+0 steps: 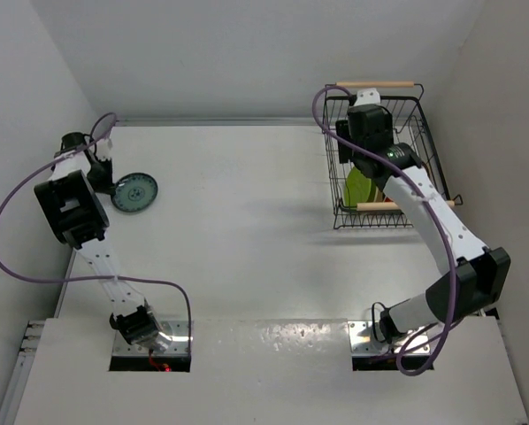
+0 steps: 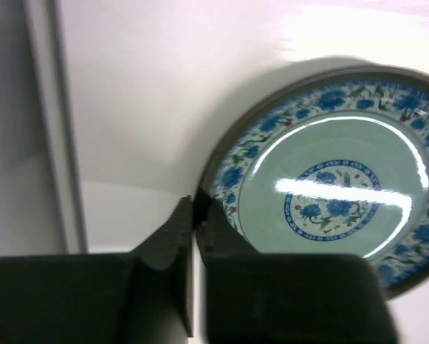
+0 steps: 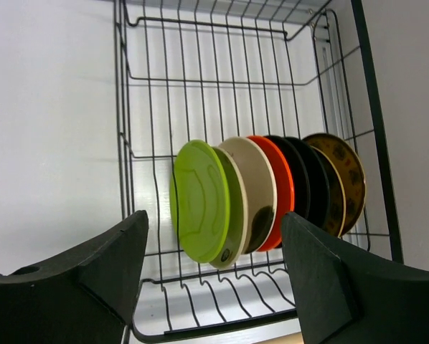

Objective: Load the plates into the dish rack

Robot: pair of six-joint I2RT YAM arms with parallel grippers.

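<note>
**Last plate out on the table, left arm pinching its rim**

The dish rack [image 3: 128,107] sits at the far right of the table [image 1: 247,230]. In it a row of plates stands on edge: lime green plate [image 3: 200,201] at the front, then beige plate [image 3: 256,179], orange plate [image 3: 283,183], black and brown-gold behind.

The right gripper [image 3: 214,218] hangs over that row with its fingers spread wide and nothing between them.

Well apart from the rack, across the table to its left, the teal patterned plate [image 2: 336,186] lies flat. The left gripper [image 2: 195,215] is at its edge, fingers drawn narrow to a thin slit where the rim meets them. It looks to me like a pinch on the rim, though the contact itself is partly hidden.

I'd call this the pickup of the one plate I can see outside the rack. The next move calls for a lift that keeps the glossy rim from slipping, then a long carry over to the rack and a tilt onto edge in a free slot.

The table is plain white and slightly shiny, boxed in by bare pale walls [image 1: 247,53].
</note>
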